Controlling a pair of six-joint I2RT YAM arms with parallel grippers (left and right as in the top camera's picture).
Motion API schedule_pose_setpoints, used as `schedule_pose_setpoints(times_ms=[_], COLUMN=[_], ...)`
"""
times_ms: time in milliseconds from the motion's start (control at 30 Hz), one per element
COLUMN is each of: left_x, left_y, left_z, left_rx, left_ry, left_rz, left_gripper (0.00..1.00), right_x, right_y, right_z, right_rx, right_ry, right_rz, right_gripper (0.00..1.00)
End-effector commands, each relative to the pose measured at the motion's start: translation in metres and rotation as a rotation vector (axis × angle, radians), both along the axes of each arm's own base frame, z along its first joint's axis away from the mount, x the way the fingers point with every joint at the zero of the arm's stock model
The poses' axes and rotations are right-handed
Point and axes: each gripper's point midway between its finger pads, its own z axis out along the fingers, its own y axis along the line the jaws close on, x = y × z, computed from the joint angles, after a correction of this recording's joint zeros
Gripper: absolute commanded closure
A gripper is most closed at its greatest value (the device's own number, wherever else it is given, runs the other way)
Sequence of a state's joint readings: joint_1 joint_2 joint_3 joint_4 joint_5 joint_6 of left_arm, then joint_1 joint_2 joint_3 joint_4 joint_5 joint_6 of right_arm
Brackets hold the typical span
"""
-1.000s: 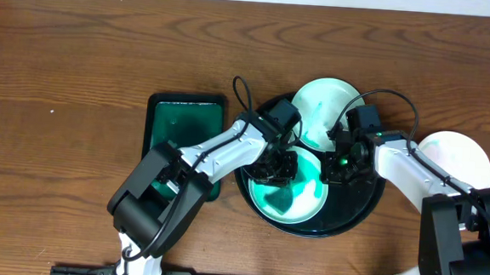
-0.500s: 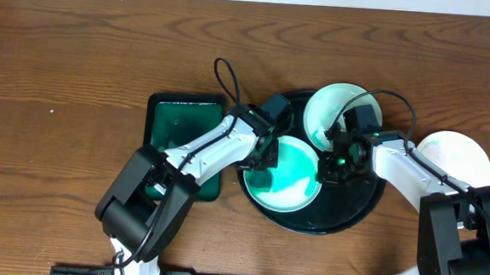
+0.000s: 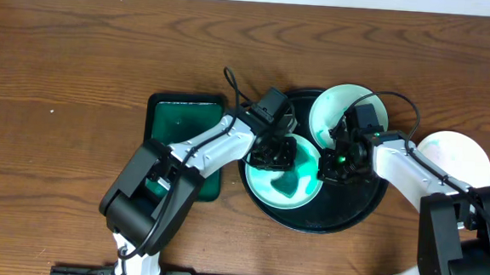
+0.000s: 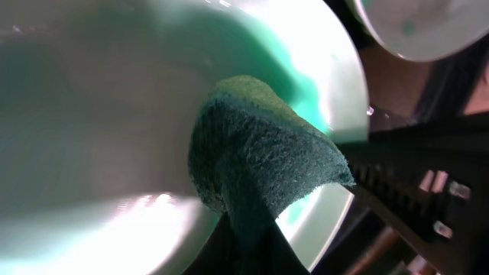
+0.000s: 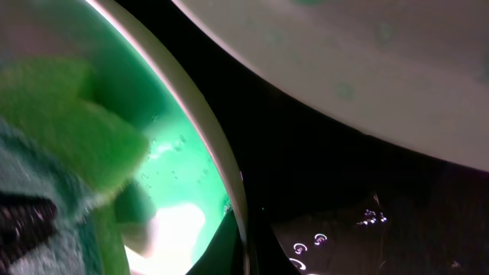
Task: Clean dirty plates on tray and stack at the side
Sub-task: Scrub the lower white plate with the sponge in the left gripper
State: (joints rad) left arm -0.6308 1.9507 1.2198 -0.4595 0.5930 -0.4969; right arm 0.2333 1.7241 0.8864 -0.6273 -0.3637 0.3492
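The black round tray (image 3: 353,204) holds a plate (image 3: 301,192) smeared teal. My left gripper (image 3: 274,155) is shut on a green sponge (image 4: 260,164) pressed onto this plate's upper middle (image 4: 99,114). My right gripper (image 3: 335,164) is shut on the same plate's right rim (image 5: 229,191); the sponge also shows in the right wrist view (image 5: 69,114). A second plate (image 3: 342,109) leans on the tray's far rim, with small green specks (image 5: 367,61). A third, clean-looking plate (image 3: 457,159) lies on the table right of the tray.
A smaller rectangular dark green tray (image 3: 184,125) lies just left of the round tray, partly under my left arm. Both arms meet over the round tray. Brown wood table (image 3: 79,59) all around.
My left gripper swept the sponge to the plate's left edge and back toward its middle. The right gripper has kept its hold on the rim. The plate shifted slightly.
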Motion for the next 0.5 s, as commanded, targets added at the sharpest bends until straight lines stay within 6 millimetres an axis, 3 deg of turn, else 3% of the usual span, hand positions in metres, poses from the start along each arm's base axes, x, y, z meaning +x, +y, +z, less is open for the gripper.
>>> schedule_pose_setpoints(times_ms=[0, 100, 233, 367, 467], left_x=[-0.016, -0.023, -0.016, -0.004, 0.001], left_y=[-0.014, -0.018, 0.000, 0.048, 0.083], left_z=[-0.003, -0.014, -0.038, -0.062, -0.061], left_rx=[-0.038, 0.007, 0.142, 0.421, 0.588], left_ry=[0.033, 0.021, -0.001, -0.038, -0.057], left_rz=[-0.051, -0.055, 0.019, 0.198, 0.304], left_gripper=[0.92, 0.92, 0.93, 0.93, 0.93], right_x=[0.001, 0.000, 0.000, 0.000, 0.000], right_y=[-0.020, -0.020, -0.020, -0.020, -0.020], right_z=[-0.014, -0.014, -0.014, -0.014, -0.014], right_rx=[-0.107, -0.107, -0.107, -0.107, -0.107], right_ry=[0.005, 0.006, 0.006, 0.005, 0.006], right_rz=[-0.033, -0.033, -0.032, -0.032, -0.032], right_gripper=[0.99, 0.99, 0.99, 0.99, 0.99])
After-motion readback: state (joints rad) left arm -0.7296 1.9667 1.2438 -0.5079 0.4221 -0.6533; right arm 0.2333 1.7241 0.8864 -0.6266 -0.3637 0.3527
